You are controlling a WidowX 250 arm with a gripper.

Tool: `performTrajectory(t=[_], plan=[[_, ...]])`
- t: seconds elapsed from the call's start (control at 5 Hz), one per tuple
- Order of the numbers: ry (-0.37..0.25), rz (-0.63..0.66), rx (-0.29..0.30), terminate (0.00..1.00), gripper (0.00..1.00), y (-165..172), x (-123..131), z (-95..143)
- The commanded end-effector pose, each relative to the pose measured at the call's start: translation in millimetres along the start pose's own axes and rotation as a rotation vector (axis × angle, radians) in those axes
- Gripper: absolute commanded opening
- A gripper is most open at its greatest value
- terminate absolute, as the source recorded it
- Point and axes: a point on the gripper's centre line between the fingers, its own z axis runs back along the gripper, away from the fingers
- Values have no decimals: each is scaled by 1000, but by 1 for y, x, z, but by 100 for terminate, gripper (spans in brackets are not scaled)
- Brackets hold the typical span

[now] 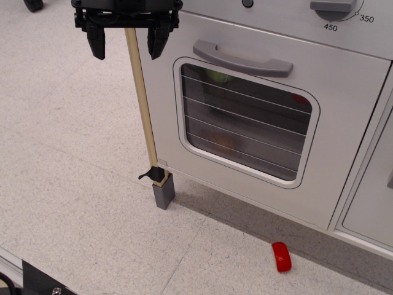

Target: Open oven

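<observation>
The white toy oven (344,92) fills the right of the view. Its door is closed, with a rounded clear window (245,123) crossed by thin wires. A grey bar handle (242,58) runs across the top of the door. Dim shapes, one green and one red, show behind the window. My black gripper (128,42) hangs at the top left, open and empty. It is to the left of the handle and apart from it, near the door's upper left corner.
A wooden stick (142,101) leans along the oven's left edge, standing in a grey block (164,192) on the floor. A small red object (282,256) lies on the floor below the oven. A control dial (334,7) sits above the door. A white cabinet panel (374,203) is at the right.
</observation>
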Motion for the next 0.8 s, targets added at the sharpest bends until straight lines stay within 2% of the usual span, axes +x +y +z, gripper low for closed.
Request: performTrajectory(t=[0.0, 0.2, 0.4, 0.6], plan=[[0, 0, 0, 0, 100, 0, 0, 0], [66, 284, -93, 0, 100, -26, -5, -4], [153, 558, -150, 0, 100, -47, 1, -5], [192, 794, -249, 0, 100, -64, 5, -5]])
